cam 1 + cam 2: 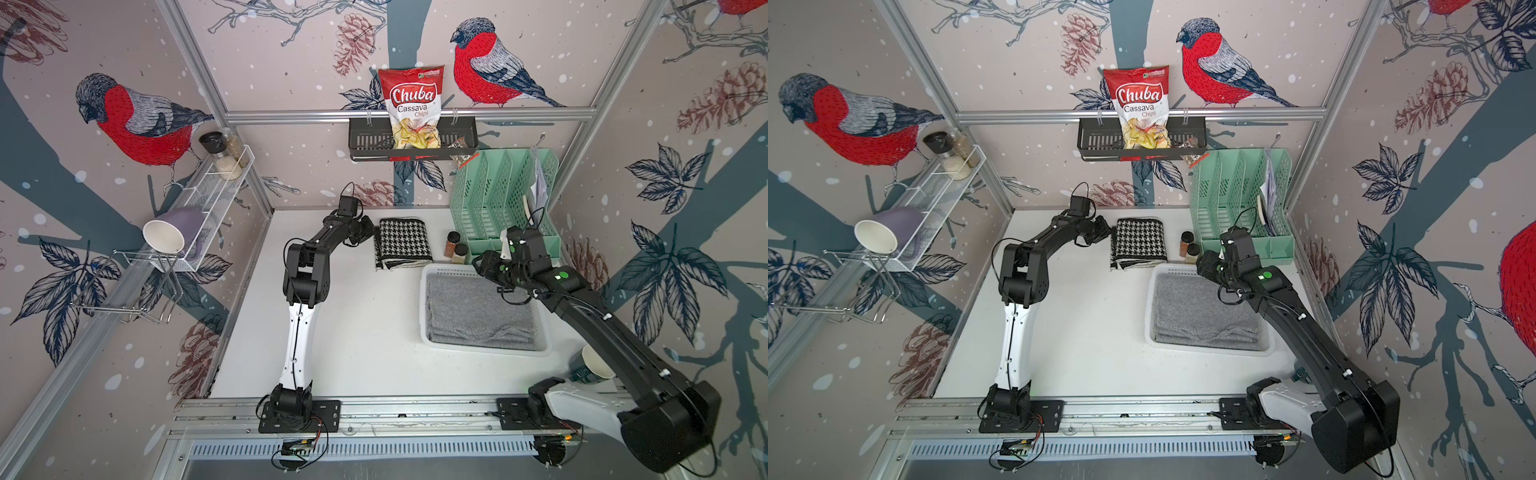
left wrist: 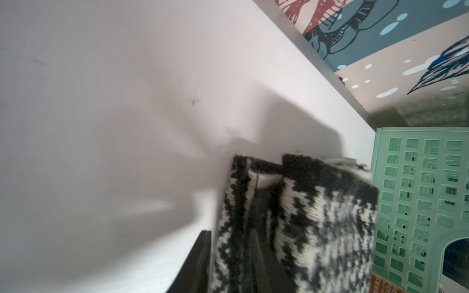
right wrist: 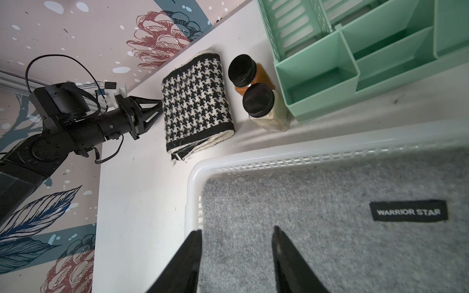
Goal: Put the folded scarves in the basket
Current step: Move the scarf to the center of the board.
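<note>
The folded scarf (image 1: 402,243) (image 1: 1138,243) (image 3: 196,101), black-and-white houndstooth, lies flat at the back of the white table. The basket (image 1: 424,307) (image 1: 1149,309) (image 3: 279,152) stands just in front and to the right of it. A grey cloth (image 1: 478,311) labelled WARRIOR STAR fills the basket. My left gripper (image 1: 372,235) (image 2: 230,232) (image 3: 160,107) is at the scarf's left edge. Its jaws stand partly open astride some edge layers (image 2: 291,223), one finger between the folds. My right gripper (image 1: 478,262) (image 3: 236,229) hangs open over the basket's back-left corner, holding nothing.
Two black-capped spice jars (image 1: 455,247) (image 3: 253,91) stand between the scarf and the mint-green file organiser (image 1: 503,199). A black wall shelf (image 1: 411,143) holds a chips bag. A paper cup (image 1: 594,365) sits under the right arm. A wire rack (image 1: 208,208) lines the left wall.
</note>
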`<state>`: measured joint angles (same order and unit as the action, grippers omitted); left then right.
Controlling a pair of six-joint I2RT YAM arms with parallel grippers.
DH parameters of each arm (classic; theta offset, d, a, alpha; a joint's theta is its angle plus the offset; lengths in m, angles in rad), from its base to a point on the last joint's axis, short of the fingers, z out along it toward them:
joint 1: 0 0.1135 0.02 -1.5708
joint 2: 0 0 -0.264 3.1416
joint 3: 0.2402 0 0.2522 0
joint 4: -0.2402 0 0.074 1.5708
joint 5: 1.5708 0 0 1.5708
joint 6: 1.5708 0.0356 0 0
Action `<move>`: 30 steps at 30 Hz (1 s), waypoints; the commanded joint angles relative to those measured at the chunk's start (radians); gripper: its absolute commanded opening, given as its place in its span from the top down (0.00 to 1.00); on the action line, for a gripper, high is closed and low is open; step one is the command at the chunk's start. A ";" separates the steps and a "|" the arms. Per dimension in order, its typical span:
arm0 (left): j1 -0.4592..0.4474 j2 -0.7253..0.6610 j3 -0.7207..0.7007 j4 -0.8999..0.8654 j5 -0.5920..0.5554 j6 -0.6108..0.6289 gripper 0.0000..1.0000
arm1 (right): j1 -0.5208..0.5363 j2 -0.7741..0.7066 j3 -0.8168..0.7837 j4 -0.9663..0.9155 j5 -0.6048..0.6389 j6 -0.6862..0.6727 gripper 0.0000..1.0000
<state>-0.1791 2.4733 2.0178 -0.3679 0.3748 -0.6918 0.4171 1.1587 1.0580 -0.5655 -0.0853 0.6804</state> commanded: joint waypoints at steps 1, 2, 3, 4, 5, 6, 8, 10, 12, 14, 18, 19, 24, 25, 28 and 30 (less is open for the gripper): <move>0.004 0.030 0.033 -0.004 0.054 0.005 0.68 | 0.001 0.014 0.004 0.029 -0.008 0.000 0.50; 0.004 0.044 0.051 -0.016 0.055 0.005 0.68 | 0.000 0.018 0.008 0.026 -0.007 -0.002 0.50; 0.005 0.058 0.069 -0.027 0.057 0.005 0.68 | 0.000 0.022 0.010 0.026 -0.007 -0.002 0.50; 0.006 0.066 0.076 -0.025 0.066 0.000 0.69 | 0.001 0.024 0.011 0.027 -0.007 -0.002 0.50; 0.006 0.072 0.077 -0.017 0.073 -0.006 0.69 | 0.001 0.026 0.013 0.027 -0.007 -0.002 0.50; 0.006 0.077 0.077 -0.011 0.079 -0.011 0.69 | 0.000 0.029 0.011 0.026 -0.006 -0.001 0.50; 0.006 0.086 0.078 -0.004 0.086 -0.021 0.70 | 0.001 0.032 0.009 0.026 -0.007 0.003 0.50; 0.006 0.097 0.075 0.007 0.101 -0.032 0.73 | 0.003 0.035 0.004 0.030 -0.011 0.005 0.50; 0.005 0.104 0.069 0.021 0.119 -0.046 0.74 | 0.006 0.036 0.001 0.028 -0.011 0.007 0.50; 0.002 0.107 0.066 0.028 0.121 -0.055 0.76 | 0.006 0.036 -0.002 0.027 -0.011 0.005 0.50; 0.001 0.108 0.062 0.032 0.114 -0.065 0.81 | 0.006 0.040 -0.009 0.030 -0.008 0.007 0.51; 0.001 0.108 0.058 0.037 0.115 -0.071 0.86 | 0.006 0.042 -0.010 0.031 -0.011 0.007 0.51; 0.000 0.099 0.042 0.053 0.100 -0.094 1.00 | 0.006 0.050 -0.010 0.033 -0.016 0.007 0.51; 0.000 0.093 0.035 0.056 0.095 -0.095 1.00 | 0.006 0.053 -0.009 0.034 -0.017 0.007 0.51; 0.002 0.058 -0.009 0.069 0.059 -0.104 1.00 | 0.006 0.054 -0.002 0.028 -0.015 0.002 0.51; 0.006 0.030 -0.049 0.079 0.033 -0.109 1.00 | 0.007 0.054 -0.002 0.027 -0.016 0.000 0.51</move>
<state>-0.1749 2.5305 2.0094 -0.2291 0.4782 -0.7883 0.4229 1.2121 1.0481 -0.5549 -0.0967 0.6830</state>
